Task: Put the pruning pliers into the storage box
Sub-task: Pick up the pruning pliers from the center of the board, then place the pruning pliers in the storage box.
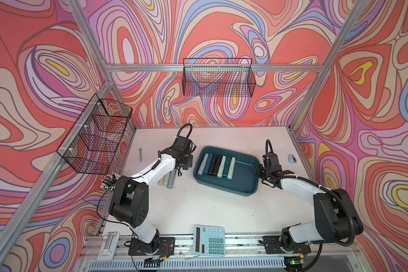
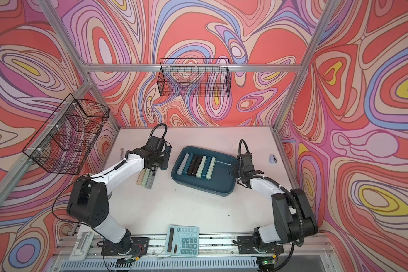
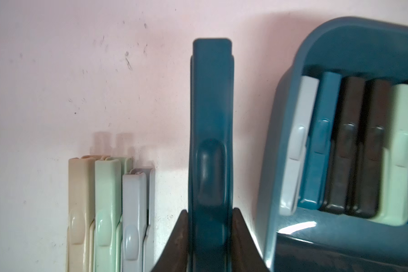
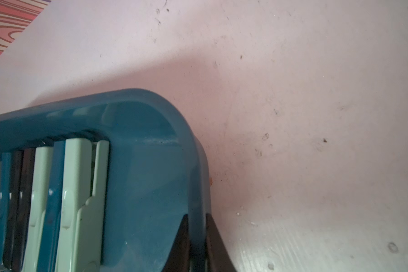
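While the left pincer clamps teal pliers, calculator digits blur — unreadable.

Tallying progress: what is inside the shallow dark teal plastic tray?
Seven slim bar-like pliers side by side: grey, teal, two black, pale green, teal, pale green. Beside them the floor of the dark teal plastic tray is bare.

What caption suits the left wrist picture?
Left tool grips teal pliers beside the box; three pliers lie on the table.
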`<state>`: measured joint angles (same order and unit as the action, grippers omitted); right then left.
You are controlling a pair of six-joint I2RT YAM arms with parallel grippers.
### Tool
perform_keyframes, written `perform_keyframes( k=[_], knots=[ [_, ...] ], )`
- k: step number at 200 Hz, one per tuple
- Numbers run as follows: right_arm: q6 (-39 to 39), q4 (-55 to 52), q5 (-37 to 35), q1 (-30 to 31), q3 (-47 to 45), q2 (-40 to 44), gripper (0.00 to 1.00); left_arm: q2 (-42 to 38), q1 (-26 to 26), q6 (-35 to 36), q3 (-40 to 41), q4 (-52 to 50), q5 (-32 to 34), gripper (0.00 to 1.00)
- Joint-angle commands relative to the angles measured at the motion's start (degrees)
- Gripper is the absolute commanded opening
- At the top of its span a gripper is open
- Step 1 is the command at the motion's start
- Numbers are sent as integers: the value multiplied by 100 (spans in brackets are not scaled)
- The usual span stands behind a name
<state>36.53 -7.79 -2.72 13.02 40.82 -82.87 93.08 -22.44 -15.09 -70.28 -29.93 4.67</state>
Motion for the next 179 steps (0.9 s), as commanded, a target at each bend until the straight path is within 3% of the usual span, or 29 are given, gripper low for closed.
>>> perform_keyframes(
  k=[1,42,97,179],
  knots=[
    [694,36,-259,302,-137,150,11,-319,-192,175,-334,-390,32,1],
    [1269,319,-328,793,-118,112,11,-289,-771,373,-943,-697,50,1],
    [1524,451,-201,947,-40,61,11,479,-1696,299,-1763,-886,-18,1],
    [1825,680,-246,952,-352,377,12,1527,-2552,-582,-2440,-843,68,4]
  ],
)
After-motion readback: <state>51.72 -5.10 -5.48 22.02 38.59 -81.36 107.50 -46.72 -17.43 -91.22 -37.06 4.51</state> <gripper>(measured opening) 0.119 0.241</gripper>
